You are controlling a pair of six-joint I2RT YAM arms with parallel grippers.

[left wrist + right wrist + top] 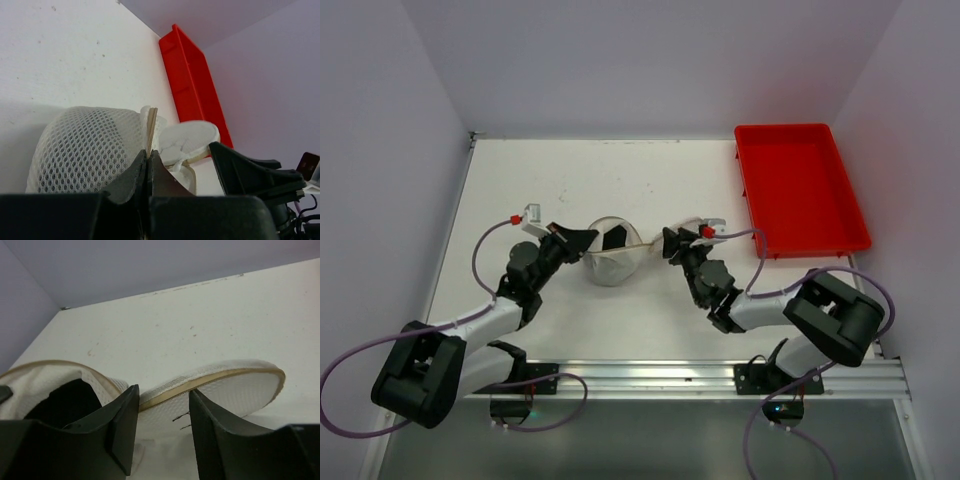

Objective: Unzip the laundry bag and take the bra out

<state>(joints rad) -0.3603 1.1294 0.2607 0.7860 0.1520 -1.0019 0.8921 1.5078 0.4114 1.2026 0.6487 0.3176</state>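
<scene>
The cream-white mesh laundry bag is held up above mid-table between my two grippers. It is unzipped, and its round lid hangs open to the right. The black bra shows inside the opening, and as a dark patch in the top view. My left gripper is shut on the bag's beige zip rim, with the mesh dome to its left. My right gripper is open, its fingers standing either side of the lid's rim without pinching it.
A red plastic tray stands at the back right, also seen in the left wrist view. White walls close in the table at the left, back and right. The right gripper shows close beside the lid in the left wrist view.
</scene>
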